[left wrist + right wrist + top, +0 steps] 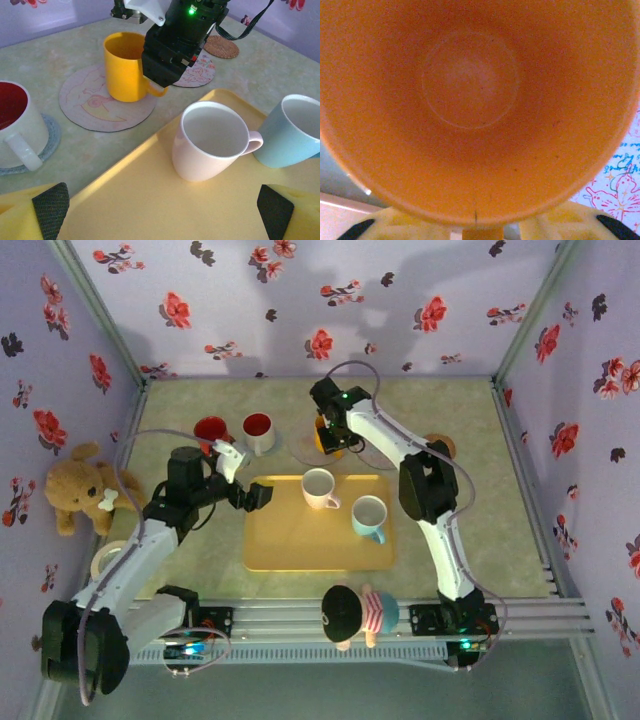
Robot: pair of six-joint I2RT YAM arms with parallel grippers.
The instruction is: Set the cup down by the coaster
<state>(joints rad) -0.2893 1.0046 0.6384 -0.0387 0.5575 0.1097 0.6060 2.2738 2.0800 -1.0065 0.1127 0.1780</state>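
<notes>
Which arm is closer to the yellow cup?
Right. The right gripper straddles the handle of the yellow cup; the left gripper hovers over the tray, well apart.

The pale table [500, 525] bears a yellow tray [290, 540] — and round coasters [82, 102].

The cup [122, 67] is a plain yellow-orange mug with straight sides, standing upright and empty, its mouth open to the top. Its handle [155, 91] points right in the left wrist view. Seen from straight above in the right wrist view, its inside [470, 80] is bare, with a faint raised ring on the bottom and a thin dark line on the wall near the handle. It stands on the coaster [85, 102], a flat round pale disc with a pink and yellow drawing, lying on the table just beyond the yellow tray's far edge; the cup sits off-centre on it
</notes>
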